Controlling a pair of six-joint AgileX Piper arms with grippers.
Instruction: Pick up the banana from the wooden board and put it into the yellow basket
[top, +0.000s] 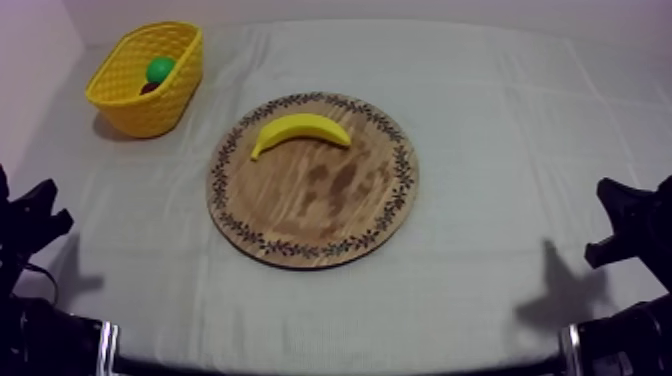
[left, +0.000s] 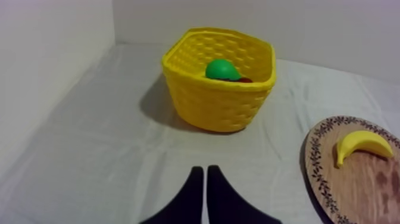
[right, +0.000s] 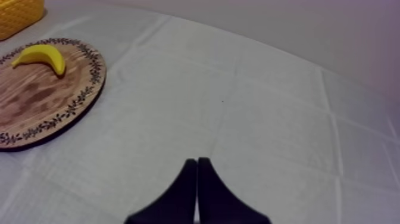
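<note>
A yellow banana (top: 299, 130) lies on the far half of the round wooden board (top: 330, 210) at the table's middle. The yellow basket (top: 148, 78) stands at the far left; inside it sit a green fruit (top: 159, 69) and something dark red. My left gripper (top: 35, 222) is raised at the left edge, and my right gripper (top: 625, 220) at the right edge, both far from the board. From the left wrist, my left gripper (left: 205, 173) is a narrow shut wedge facing the basket (left: 220, 98), banana (left: 362, 144) off to its side. My right gripper (right: 197, 164) is likewise shut, empty.
Walls border the table at the left and back. The grey-white cloth (top: 520, 130) lies between the board and each arm.
</note>
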